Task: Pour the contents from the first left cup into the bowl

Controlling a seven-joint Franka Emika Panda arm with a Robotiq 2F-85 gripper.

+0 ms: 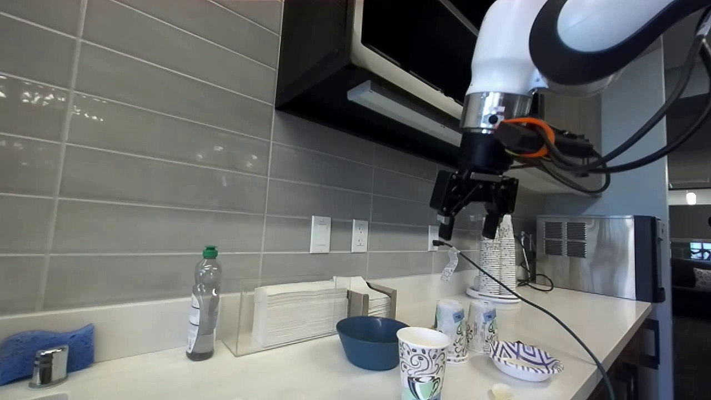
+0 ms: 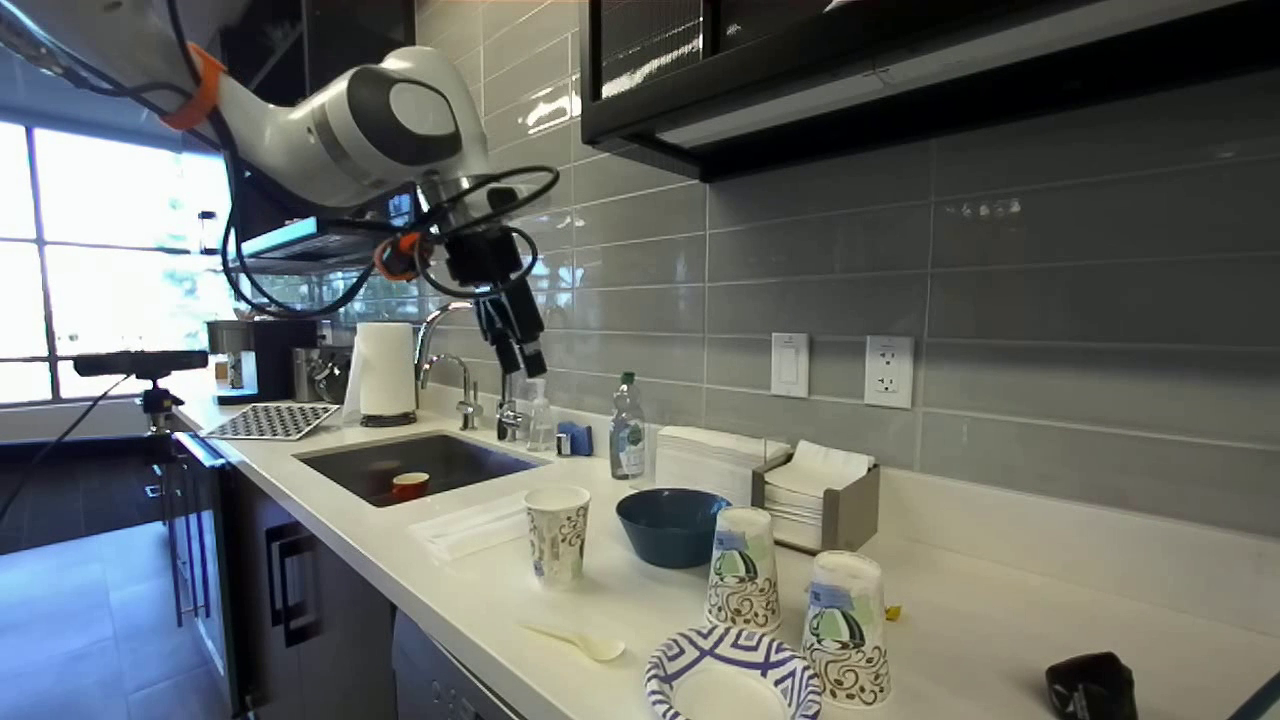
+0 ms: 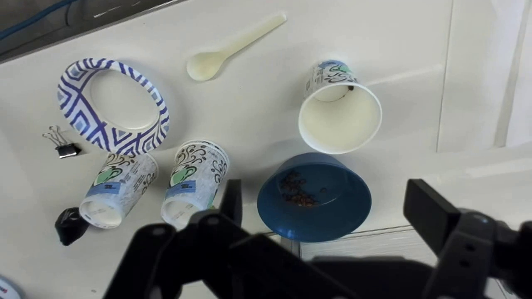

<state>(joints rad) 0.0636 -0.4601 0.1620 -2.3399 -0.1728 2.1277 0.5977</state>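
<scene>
The first left cup (image 1: 421,364) is white paper with a swirl and teal print. It stands upright on the counter, mouth up, in both exterior views. From above, in the wrist view, the cup (image 3: 341,118) looks nearly empty, with one small dark bit inside. Beside it sits the dark blue bowl (image 3: 314,224); a small heap of brown bits (image 3: 298,195) lies in it. My gripper (image 1: 468,230) hangs high above the counter, its fingers (image 3: 430,216) wide apart with nothing between them. The bowl shows far below the gap.
Two similar cups (image 2: 742,570) (image 2: 847,630) stand upside down near a patterned white dish (image 3: 72,97). A pale spoon (image 3: 232,45) lies by the counter's edge. Behind the bowl are napkins (image 2: 815,470) in a holder and a soap bottle (image 2: 627,430). An upper cabinet (image 1: 322,72) overhangs the counter.
</scene>
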